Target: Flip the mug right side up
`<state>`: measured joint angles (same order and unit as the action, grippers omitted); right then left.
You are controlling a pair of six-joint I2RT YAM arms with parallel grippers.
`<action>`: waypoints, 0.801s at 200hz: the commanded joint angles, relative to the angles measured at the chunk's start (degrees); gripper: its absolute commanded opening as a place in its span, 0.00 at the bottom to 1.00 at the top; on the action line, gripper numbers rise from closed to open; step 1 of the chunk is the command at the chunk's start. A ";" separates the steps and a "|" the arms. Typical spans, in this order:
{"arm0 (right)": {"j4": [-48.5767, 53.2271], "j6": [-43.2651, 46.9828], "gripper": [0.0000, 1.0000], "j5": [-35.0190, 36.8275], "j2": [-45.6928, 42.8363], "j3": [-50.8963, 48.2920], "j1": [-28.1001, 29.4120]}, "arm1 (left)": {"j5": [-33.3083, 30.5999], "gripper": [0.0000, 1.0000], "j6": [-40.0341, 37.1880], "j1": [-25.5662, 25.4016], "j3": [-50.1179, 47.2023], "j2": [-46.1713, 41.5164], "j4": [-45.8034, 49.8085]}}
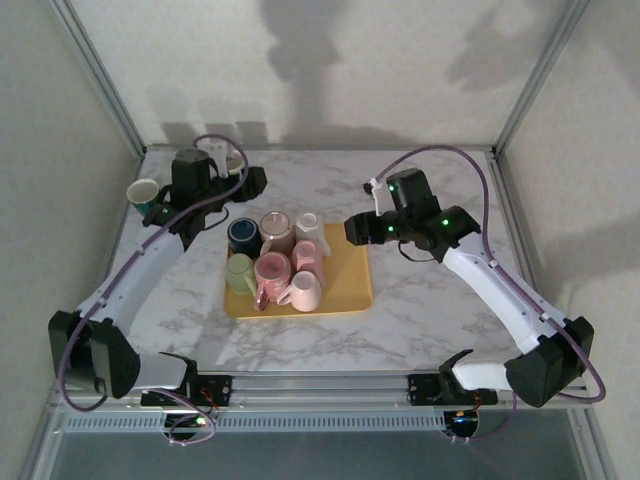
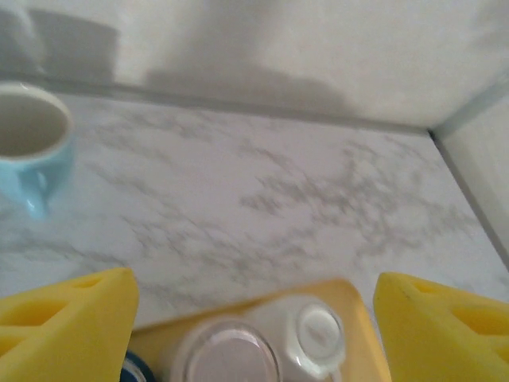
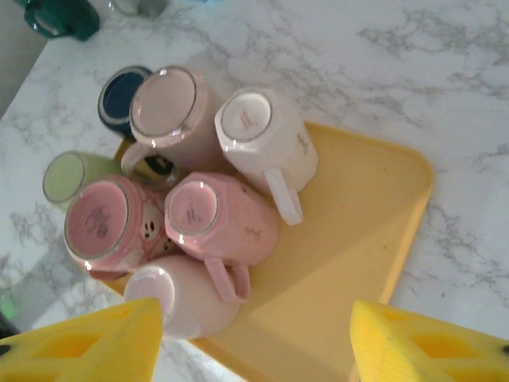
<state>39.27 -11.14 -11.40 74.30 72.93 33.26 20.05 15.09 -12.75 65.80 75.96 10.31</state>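
Observation:
Several mugs stand bottom-up on the yellow tray (image 1: 345,285): a white one (image 3: 262,135), a beige one (image 3: 163,107), a pink one (image 3: 219,219), a patterned pink one (image 3: 103,223) and a pale pink one (image 3: 187,298). A navy mug (image 3: 119,99) and a green mug (image 3: 67,177) sit at the tray's left edge. My right gripper (image 3: 254,338) hangs open above the tray's right part, holding nothing. My left gripper (image 2: 254,306) is open over the tray's far edge, above the beige mug (image 2: 227,354) and white mug (image 2: 318,334).
A light blue mug (image 2: 32,139) stands upright on the marble table (image 2: 286,183) near the back wall. A teal mug (image 1: 143,194) stands upright at the far left. Walls and a metal frame close in the table on three sides.

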 commanded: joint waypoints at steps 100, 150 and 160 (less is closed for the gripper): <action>-8.76 17.66 0.46 -4.57 8.95 -7.80 0.41 | 8.14 0.79 0.46 -1.40 -19.01 -14.54 4.53; -10.15 8.34 0.42 -4.28 20.99 -0.39 1.30 | 10.89 0.79 0.54 -1.34 -21.00 -14.57 0.48; -10.76 6.73 0.44 -3.59 22.69 0.63 1.60 | 11.48 0.79 0.65 -1.31 -21.40 -14.29 -0.07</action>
<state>30.85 0.82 -16.29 94.45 69.28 33.80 29.02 15.25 -13.85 45.60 62.00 13.82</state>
